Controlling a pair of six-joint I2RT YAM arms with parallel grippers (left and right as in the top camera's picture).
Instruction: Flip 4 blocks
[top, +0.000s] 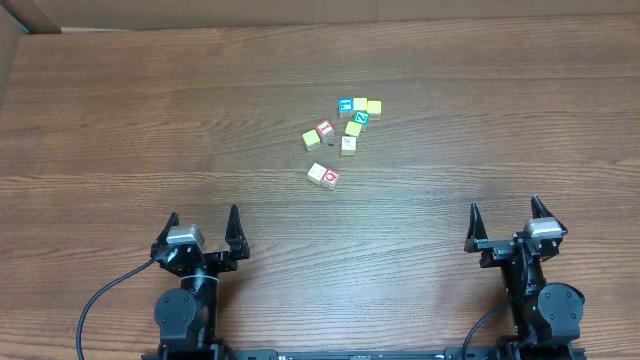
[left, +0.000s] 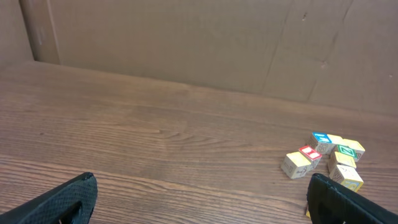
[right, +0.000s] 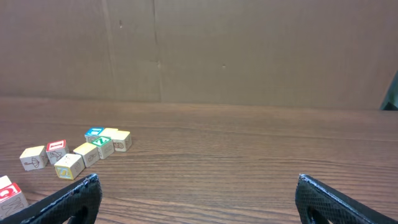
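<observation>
Your left gripper (top: 203, 214) and right gripper (top: 504, 205) sit at the near edge of the tabletop (top: 120, 120), well apart. Both have their jaws spread wide and nothing between them.

The blocks (top: 353, 129) lie in a loose cluster near the middle of the tabletop, well ahead of both grippers. They are forward and to the right of your left gripper, and forward and to the left of your right one.

A cream block (top: 317, 173) touching a red-bordered block (top: 331, 179) sits apart from the rest. This pair is the closest to the grippers.

At the far side of the cluster a blue-bordered block (top: 346, 105) heads a short row of yellow ones. The green-Z cube (top: 361, 118) sits just in front of that row.

From the left wrist camera the cluster shows at lower right, just past the right finger (left: 348, 205). From the right wrist camera it shows at lower left, beyond the left finger (right: 62, 202).
</observation>
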